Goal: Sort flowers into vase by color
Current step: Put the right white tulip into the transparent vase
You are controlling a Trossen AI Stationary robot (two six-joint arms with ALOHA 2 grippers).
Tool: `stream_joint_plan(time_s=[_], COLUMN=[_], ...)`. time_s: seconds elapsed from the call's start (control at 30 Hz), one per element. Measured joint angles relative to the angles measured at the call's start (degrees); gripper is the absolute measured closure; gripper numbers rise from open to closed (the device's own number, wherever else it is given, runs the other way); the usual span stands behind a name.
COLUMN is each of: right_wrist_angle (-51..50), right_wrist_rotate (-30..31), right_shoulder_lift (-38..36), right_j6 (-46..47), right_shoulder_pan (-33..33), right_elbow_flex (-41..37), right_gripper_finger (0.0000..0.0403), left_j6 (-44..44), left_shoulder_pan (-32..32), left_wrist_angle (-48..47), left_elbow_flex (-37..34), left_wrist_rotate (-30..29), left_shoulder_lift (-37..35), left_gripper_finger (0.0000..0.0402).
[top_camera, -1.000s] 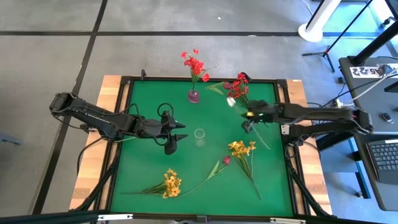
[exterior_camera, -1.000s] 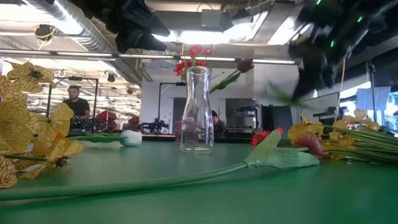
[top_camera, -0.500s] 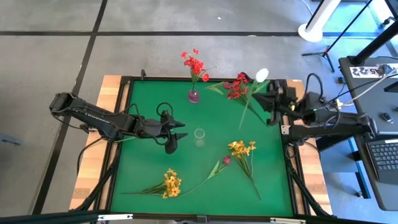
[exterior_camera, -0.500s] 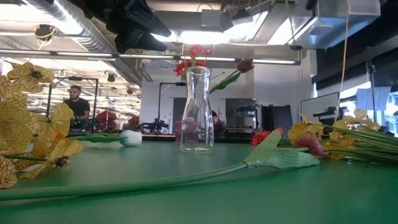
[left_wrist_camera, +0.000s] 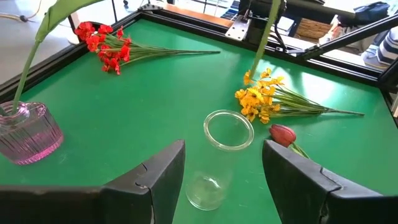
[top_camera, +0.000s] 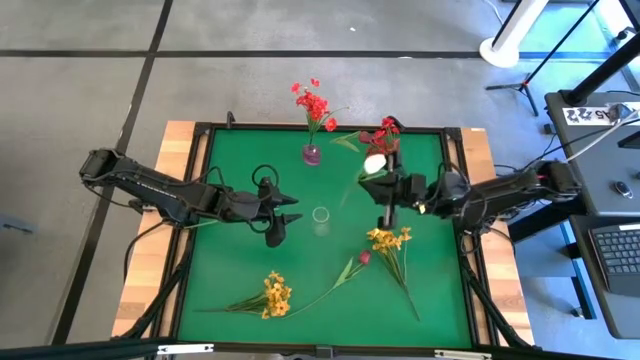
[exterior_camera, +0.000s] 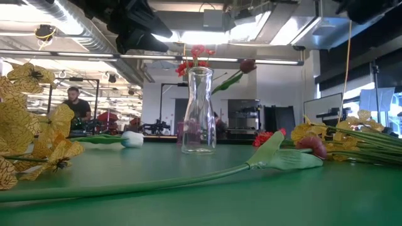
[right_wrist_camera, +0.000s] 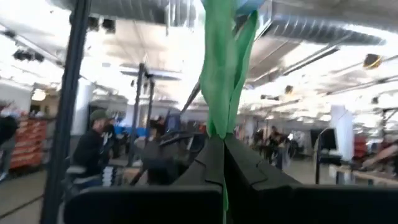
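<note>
Above the right half of the green table [top_camera: 230, 260], the right gripper [top_camera: 384, 188] is clamped tight on the green stalk of a white tulip [top_camera: 374, 162], whose pale bud shows just beyond the fingers toward the far edge. In the right wrist view the stalk [right_wrist_camera: 219, 68] rises straight up from between the closed fingers [right_wrist_camera: 245, 168].

At the table's centre stands a clear glass vase [top_camera: 321, 216], upright. The left gripper [top_camera: 284, 212] hovers just to its left with its fingers half open and nothing between them; in the left wrist view the vase's round rim [left_wrist_camera: 228, 129] sits between the two dark fingers [left_wrist_camera: 163, 167].

Near the far edge a small pink vase [top_camera: 312, 154] holds a red spray [top_camera: 314, 104]. More red blossoms [top_camera: 383, 135] lie near the far right corner. A yellow-orange spray [top_camera: 389, 239] lies right of centre, with a dark magenta tulip [top_camera: 364, 257] just beside it. Another yellow-orange spray [top_camera: 273, 295] lies near the front edge.
</note>
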Motion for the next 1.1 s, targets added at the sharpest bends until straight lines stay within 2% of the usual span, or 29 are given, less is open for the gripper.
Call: stream_joint_plan(time_s=[0.1,0.27,0.5,0.7,0.83,1.0,1.1], right_wrist_angle=[4.12,5.53,9.53,7.83,2.67,-3.50,-3.89], right_wrist_rotate=[-0.25,-1.53,-1.96,-2.89,-2.84,0.99,1.23], right_shoulder_lift=[2.38,2.87,8.23,12.82,14.40,14.43,14.43], right_j6=[-0.18,-0.01,1.23,1.22,1.11,0.76,-0.70], right_shoulder_pan=[-0.16,-0.05,-0.09,-0.11,-0.11,-0.11,-0.11], right_elbow_flex=[0.00,0.03,1.15,5.05,6.52,6.54,6.54], right_gripper_finger=[0.0403,0.0403,0.0403,0.0403,0.0403,0.0396,0.0380], left_j6=[0.00,0.07,0.04,0.05,-0.04,-0.30,-0.33], left_shoulder_pan=[0.00,0.00,0.00,0.00,0.00,0.00,0.00], left_wrist_angle=[-0.26,-0.69,-0.69,-1.12,-2.17,-3.21,-3.19], left_elbow_flex=[0.00,0.00,0.00,0.00,0.00,0.00,0.00], left_wrist_rotate=[0.05,0.05,0.03,0.03,0.03,0.01,0.01], left_shoulder_lift=[0.00,0.00,0.00,0.00,0.00,0.00,0.00], left_gripper_finger=[0.0194,0.0194,0.0194,0.0194,0.0194,0.0194,0.0194])
